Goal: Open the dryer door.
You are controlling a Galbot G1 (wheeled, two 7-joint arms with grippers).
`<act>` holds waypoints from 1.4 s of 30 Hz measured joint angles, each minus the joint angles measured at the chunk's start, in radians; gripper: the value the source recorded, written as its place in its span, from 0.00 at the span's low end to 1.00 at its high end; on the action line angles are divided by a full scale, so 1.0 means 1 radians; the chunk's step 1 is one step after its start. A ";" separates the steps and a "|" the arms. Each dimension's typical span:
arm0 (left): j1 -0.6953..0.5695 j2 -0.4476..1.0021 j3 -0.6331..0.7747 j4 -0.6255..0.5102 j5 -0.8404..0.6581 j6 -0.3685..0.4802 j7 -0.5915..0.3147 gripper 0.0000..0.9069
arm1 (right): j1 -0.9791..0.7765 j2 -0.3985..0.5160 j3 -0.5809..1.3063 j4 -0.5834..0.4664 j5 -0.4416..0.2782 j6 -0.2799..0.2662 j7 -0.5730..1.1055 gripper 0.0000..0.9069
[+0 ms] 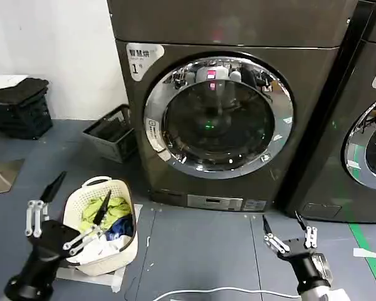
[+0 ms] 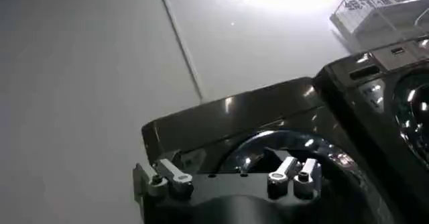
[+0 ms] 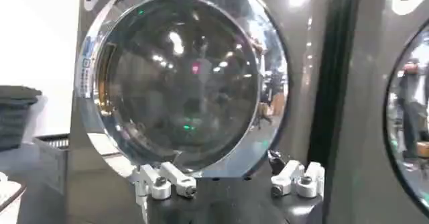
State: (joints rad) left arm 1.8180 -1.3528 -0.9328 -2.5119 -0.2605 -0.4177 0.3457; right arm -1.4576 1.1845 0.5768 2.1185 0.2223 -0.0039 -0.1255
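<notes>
Facing the robot from the front of the dark grey-brown machine [image 1: 238, 25], the dryer door [image 1: 218, 116] sat flush and closed, its wide chrome ring framing the dark tinted glass, with small green and pink lights reflected in the window. The right gripper [image 1: 284, 227] hung low over the grey floor [image 1: 194, 251] in front of the machine, below the door and off toward its right-hand lower edge, apart from it and touching nothing; its two fingers [image 1: 266, 227] were spread wide with nothing between them. From the right wrist view the door [image 3: 181, 78] stood straight ahead beyond the gripper's knuckles, with a gap between them. The left gripper [image 1: 78, 202] was raised at the robot's left, well apart from the door, poised above a cream laundry basket [image 1: 116, 251] of green, blue and white clothes; its long dark fingers were also splayed wide and empty. A second machine [image 1: 363, 125] with a similar chrome-ringed door stood to the right, and a grey crate [image 1: 109, 135] rested on the floor by the wall.
</notes>
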 joint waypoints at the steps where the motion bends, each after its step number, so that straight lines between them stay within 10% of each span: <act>1: 0.001 -0.001 0.000 -0.002 0.001 0.000 0.000 1.00 | 0.021 -0.012 -0.008 -0.012 0.012 -0.001 -0.004 1.00; 21: 0.010 -0.007 0.000 -0.007 0.009 0.000 0.001 1.00 | 0.463 -0.168 -0.286 -0.256 0.181 0.055 -0.074 1.00; 42: 0.011 -0.006 -0.002 -0.004 0.011 0.000 0.002 1.00 | 0.833 -0.101 -0.555 -0.516 0.221 0.083 -0.097 1.00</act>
State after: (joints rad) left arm 1.8291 -1.3593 -0.9346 -2.5159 -0.2491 -0.4173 0.3478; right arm -0.6244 1.0839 0.0214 1.6021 0.4437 0.0792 -0.2229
